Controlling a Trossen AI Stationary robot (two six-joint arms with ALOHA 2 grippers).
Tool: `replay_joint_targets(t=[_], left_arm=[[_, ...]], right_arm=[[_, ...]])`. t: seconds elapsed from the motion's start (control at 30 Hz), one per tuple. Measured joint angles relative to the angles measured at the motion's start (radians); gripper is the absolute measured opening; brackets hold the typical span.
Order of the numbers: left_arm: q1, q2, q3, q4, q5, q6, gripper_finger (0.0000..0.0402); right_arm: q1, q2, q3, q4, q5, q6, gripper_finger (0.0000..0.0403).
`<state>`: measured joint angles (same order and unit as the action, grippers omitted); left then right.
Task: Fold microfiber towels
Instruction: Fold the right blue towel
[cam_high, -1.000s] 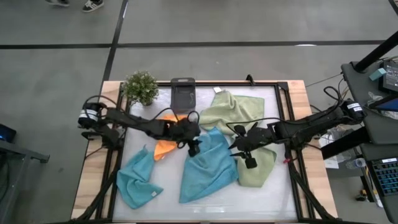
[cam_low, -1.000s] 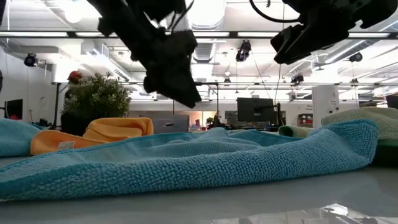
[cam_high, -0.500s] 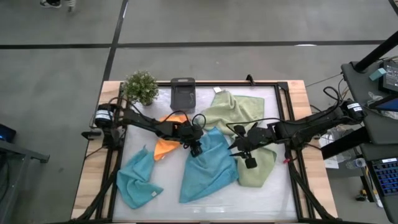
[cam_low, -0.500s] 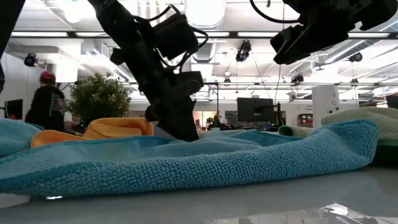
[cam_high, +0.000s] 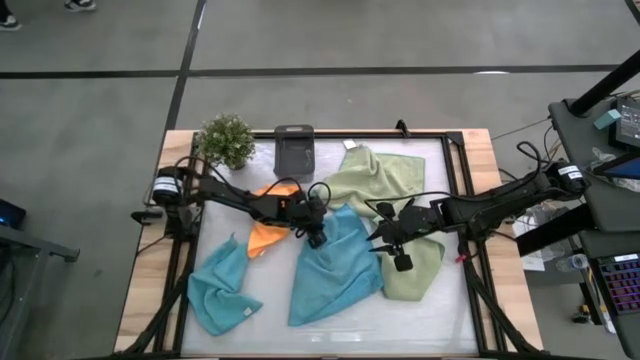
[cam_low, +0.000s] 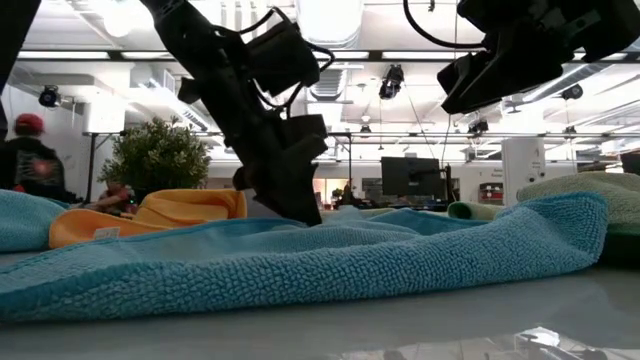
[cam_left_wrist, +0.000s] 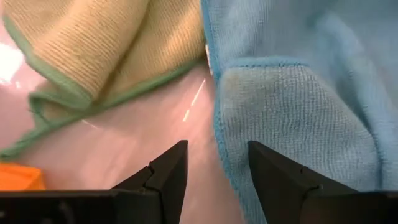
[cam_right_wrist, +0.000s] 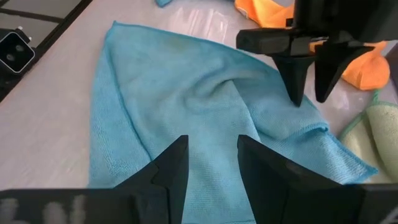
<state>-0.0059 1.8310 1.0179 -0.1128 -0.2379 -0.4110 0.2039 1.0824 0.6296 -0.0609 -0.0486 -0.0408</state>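
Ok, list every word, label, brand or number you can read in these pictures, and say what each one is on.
No text can be read in any view.
Small white tag on the orange towel, low view: too small to read.
White tag on the sage green towel, high view: too small to read.
Dark grey box: no readable marking.
Monitor in the room behind: dark, nothing legible.

- Two light blue towels: one (cam_high: 335, 270) mid-bench, one (cam_high: 220, 285) off by the left edge.
- Two sage green towels: one (cam_high: 380, 175) at the back, one (cam_high: 415, 270) to the right.
- One orange towel (cam_high: 262, 238).
- One potted plant (cam_high: 226, 140).
- One dark grey box (cam_high: 294, 151).
- Two arms, two grippers: left (cam_high: 316, 238), right (cam_high: 400, 262).
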Motion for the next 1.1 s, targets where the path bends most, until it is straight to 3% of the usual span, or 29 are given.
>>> replay_joint_targets(t=[0.13, 0.33, 0.53, 0.8, 1.1], left_arm=[[-0.003, 0.007, -0.003, -0.002, 0.036, -0.001, 0.0122], [-0.014, 0.005, -0.003, -0.001, 0.076, 0.0, 0.0013], [-0.037, -0.02, 0.003, -0.046, 0.066, -0.004, 0.0001], [-0.081, -0.168, 0.006, -0.219, -0.086, -0.065, 0.0], [-0.117, -0.25, -0.005, -0.401, -0.075, -0.262, 0.0]], right_arm=[[0.0, 0.0, 0.0, 0.0, 0.0, 0.0, 0.0128], [0.0, 0.0, 0.0, 0.005, 0.0, -0.004, 0.0128], [0.0, 0.0, 0.0, 0.017, 0.0, -0.004, 0.0128], [0.0, 0.0, 0.0, 0.031, 0.0, 0.006, 0.0128], [-0.016, 0.111, -0.002, 0.159, 0.014, 0.021, 0.0124]])
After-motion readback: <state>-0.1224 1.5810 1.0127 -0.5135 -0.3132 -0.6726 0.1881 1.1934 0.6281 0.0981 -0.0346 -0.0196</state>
